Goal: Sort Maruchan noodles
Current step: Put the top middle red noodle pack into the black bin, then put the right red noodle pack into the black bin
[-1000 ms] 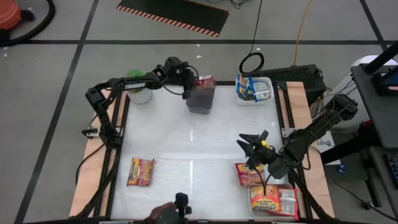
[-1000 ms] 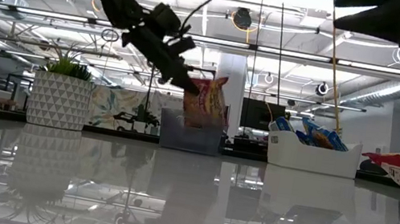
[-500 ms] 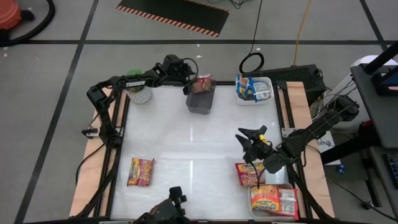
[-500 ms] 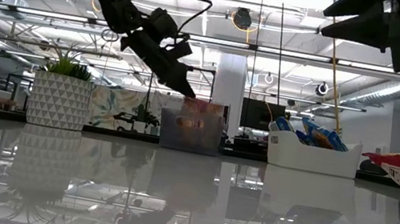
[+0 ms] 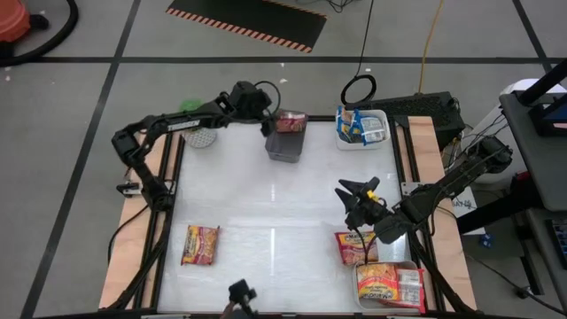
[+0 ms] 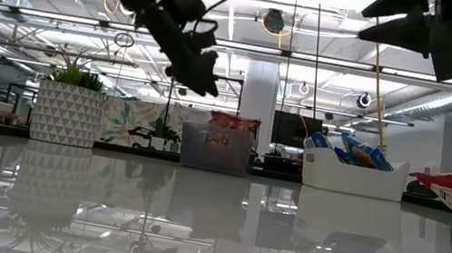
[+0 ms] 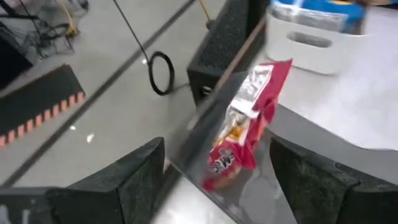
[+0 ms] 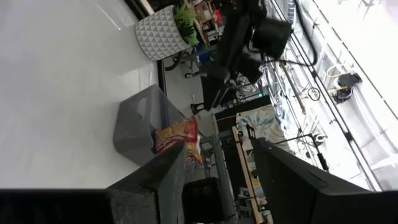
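A red-and-yellow noodle packet (image 7: 249, 124) stands tilted in the grey tray (image 5: 285, 146) at the table's far edge, its top (image 6: 231, 122) above the rim. My left gripper (image 5: 265, 118) hovers open just left of and above that tray, touching nothing; its fingers (image 7: 130, 180) frame the packet in the left wrist view. My right gripper (image 5: 356, 197) hangs open above the table's right half with nothing between its fingers (image 8: 155, 180). Loose packets lie flat on the table at the near left (image 5: 201, 245) and near right (image 5: 354, 246).
A white tray (image 5: 377, 135) with blue packets stands at the far right. Another tray (image 5: 390, 285) with packets sits at the near right corner. A potted plant (image 6: 68, 109) stands at the far left. The table's middle (image 5: 266, 195) is bare.
My left gripper has opened and let go of the red-and-yellow packet. The packet has dropped from above the rim into the grey tray. The gripper has then risen and drawn back a little toward the table's left.
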